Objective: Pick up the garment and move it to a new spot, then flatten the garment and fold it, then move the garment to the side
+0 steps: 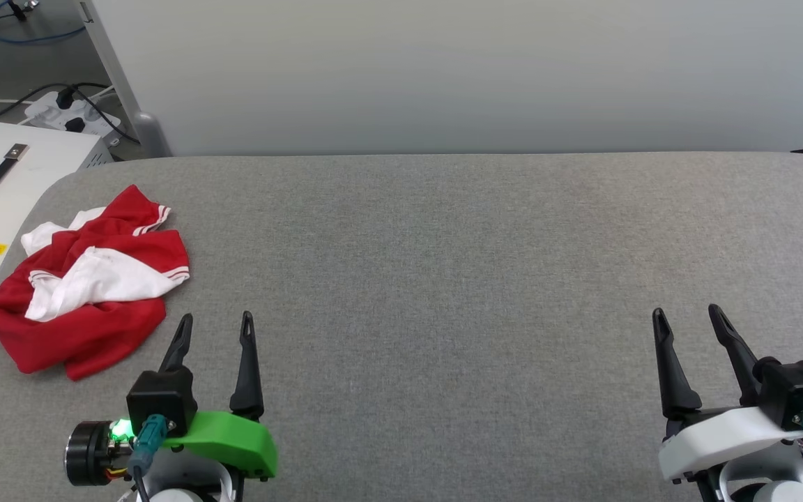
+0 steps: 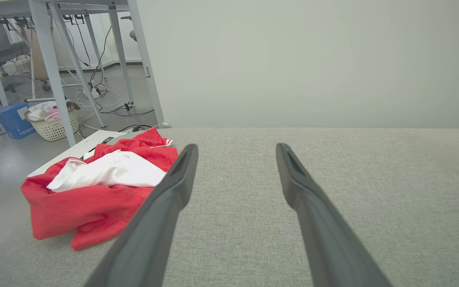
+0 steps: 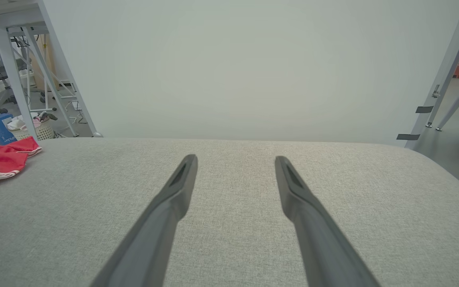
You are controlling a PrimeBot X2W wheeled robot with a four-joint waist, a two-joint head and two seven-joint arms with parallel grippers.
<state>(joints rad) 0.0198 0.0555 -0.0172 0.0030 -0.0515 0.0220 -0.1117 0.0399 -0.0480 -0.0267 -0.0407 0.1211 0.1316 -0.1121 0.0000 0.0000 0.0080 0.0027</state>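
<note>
Garment lies crumpled in a loose heap at the far-left part of the grey fabric-covered table, close to its rounded left corner. Red body cloth is bunched underneath, and a white sleeve with striped trim is folded across the top. The left margin of the heap reaches the table's edge and may lap over it slightly. Which face of the shirt is up I cannot tell. The left gripper sits at the near edge, just beside the heap's near-right corner but apart from it. Its fingers point away from the robot, its jaws are spread wide, and nothing is between them. The right gripper is well apart on the right side of the table, likewise spread wide and empty, over bare cloth. Judgement: this is a ready stance and the pick-up is not yet begun. The broad middle of the table is free, which suits it as the new spot for laying out and flattening. The left arm is the natural one to reach first. The bunched folds should give an easy pinch, though a single grasp point will likely lift the shirt in a tangle. A white box with a strap handle stands beyond the table's left edge.
</note>
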